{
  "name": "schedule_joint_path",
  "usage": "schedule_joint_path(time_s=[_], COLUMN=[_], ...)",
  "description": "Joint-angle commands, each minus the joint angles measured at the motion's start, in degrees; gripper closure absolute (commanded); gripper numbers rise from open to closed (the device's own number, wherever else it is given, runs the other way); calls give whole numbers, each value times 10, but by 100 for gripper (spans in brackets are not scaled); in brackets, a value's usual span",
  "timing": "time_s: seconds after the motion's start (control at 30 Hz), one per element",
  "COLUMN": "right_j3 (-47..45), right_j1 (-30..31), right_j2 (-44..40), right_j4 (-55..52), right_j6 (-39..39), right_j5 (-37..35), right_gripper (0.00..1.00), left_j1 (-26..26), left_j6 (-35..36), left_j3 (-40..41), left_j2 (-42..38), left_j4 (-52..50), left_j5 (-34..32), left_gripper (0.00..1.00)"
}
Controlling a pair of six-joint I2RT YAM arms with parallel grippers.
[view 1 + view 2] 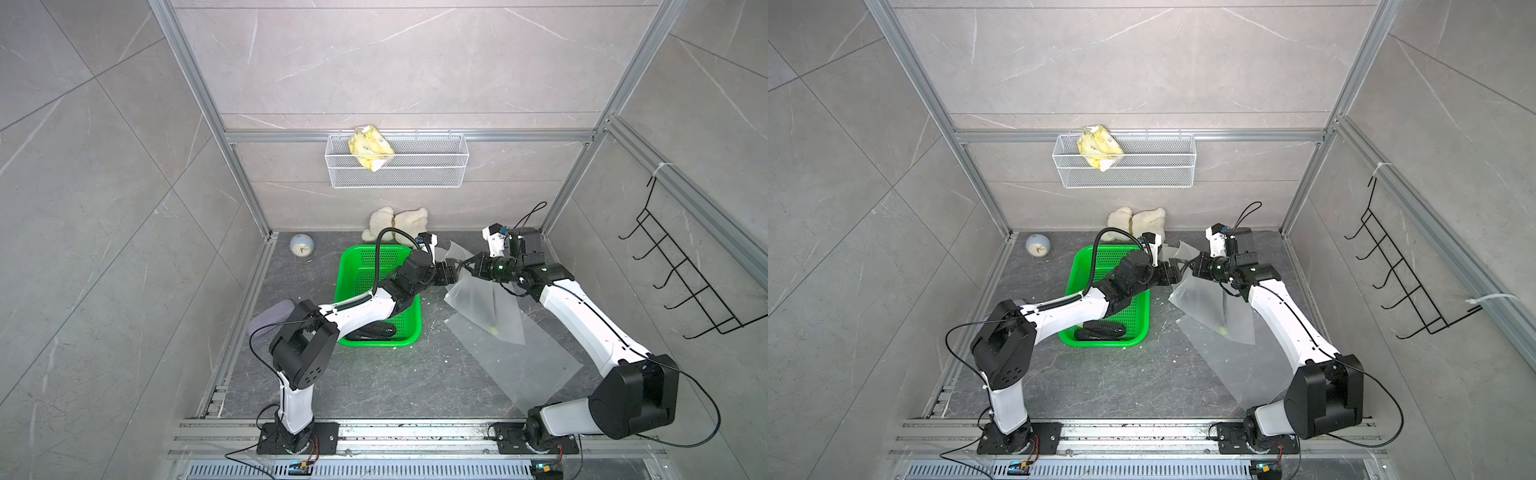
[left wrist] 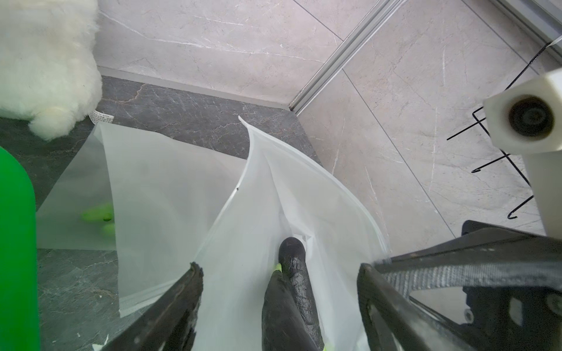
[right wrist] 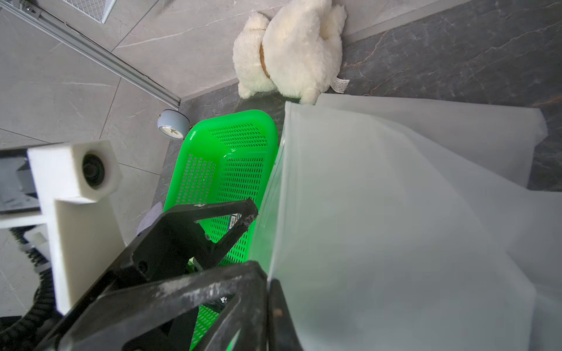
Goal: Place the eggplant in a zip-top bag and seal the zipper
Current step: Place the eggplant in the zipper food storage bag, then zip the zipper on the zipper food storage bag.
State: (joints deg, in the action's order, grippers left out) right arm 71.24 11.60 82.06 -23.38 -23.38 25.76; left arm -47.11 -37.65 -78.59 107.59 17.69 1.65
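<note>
Zip-top bag [image 1: 478, 303] is pinched by closed right fingers [image 3: 237, 291]; left fingers [image 2: 188, 288] are spread wide; eggplant [image 1: 1100, 330] is in the bag's mouth.

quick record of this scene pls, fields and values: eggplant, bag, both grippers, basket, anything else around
eggplant: in the mouth of the zip-top bag, clear of both left fingers
left gripper: open, at the bag mouth
right gripper: shut on the bag's edge, holding it up
seal: bag mouth open, not zipped
green basket: beside the bag, a dark long item at its near end
others: plush toy, small clock
</note>
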Motion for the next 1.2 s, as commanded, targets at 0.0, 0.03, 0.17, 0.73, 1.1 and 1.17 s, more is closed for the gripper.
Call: schedule_joint_path(time_s=[0.0,0.03,0.17,0.73,1.1,1.17], right_j3=[-3,-3,-3,-29,-47,-47], right_j1=[-5,-7,-16,-29,-47,-48], right_j2=[-12,-14,-18,-30,-38,-37], right_j4=[-9,-9,-5,101,149,155], right_j6=[16,15,5,-103,-165,-172], right_j5=[-1,-1,-8,-11,5,9], right_gripper=[100,100,100,100,100,100], left_j1=[8,10,22,64,26,17], left_j6=[28,31,51,87,64,72], left_j3=[-21,-18,1,153,215,211], left_j2=[-40,-46,-79,-122,-60,-44], left_j4=[-6,-11,-23,121,349,374], left_j5=[17,18,27,214,175,169], left_gripper=[19,19,19,24,36,38])
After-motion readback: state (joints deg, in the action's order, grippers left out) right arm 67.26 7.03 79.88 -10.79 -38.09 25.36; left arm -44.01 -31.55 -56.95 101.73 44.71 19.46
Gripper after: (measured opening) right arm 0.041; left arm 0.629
